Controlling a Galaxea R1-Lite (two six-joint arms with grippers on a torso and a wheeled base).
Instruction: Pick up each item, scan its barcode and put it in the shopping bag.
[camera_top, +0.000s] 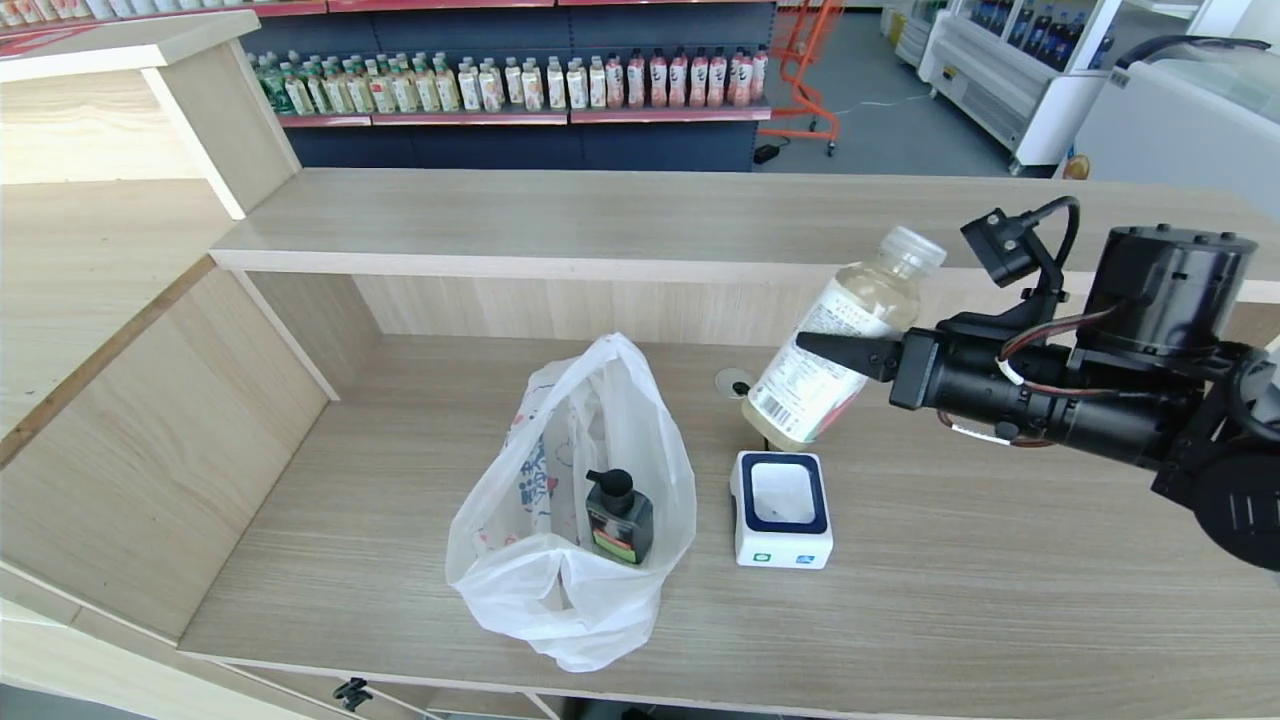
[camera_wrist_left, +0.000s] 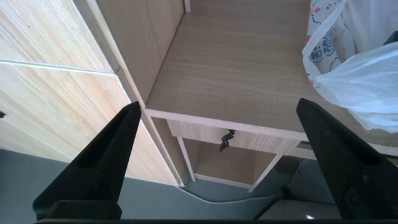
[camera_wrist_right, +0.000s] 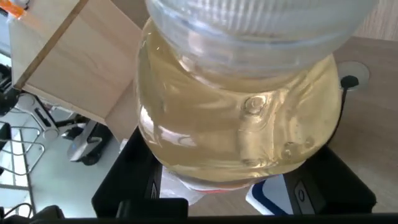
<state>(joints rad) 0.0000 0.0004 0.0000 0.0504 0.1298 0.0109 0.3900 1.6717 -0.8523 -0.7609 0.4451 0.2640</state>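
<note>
My right gripper (camera_top: 835, 358) is shut on a clear bottle of pale yellow drink (camera_top: 838, 345) with a white label. The bottle hangs tilted above the white barcode scanner (camera_top: 782, 508), its base low and its cap pointing up and back. Close up, the bottle (camera_wrist_right: 242, 118) shows between the fingers (camera_wrist_right: 134, 186). The white shopping bag (camera_top: 575, 500) stands open on the counter, left of the scanner, with a dark pump bottle (camera_top: 618, 515) inside it. My left gripper (camera_wrist_left: 217, 155) is open with nothing in it, above the counter's front edge beside the bag (camera_wrist_left: 354, 62).
The wooden counter (camera_top: 950, 580) has a raised back ledge and a side wall on the left. A round cable hole (camera_top: 735, 382) sits behind the scanner. Bare counter lies right of the scanner. Store shelves with drinks (camera_top: 520, 85) stand far behind.
</note>
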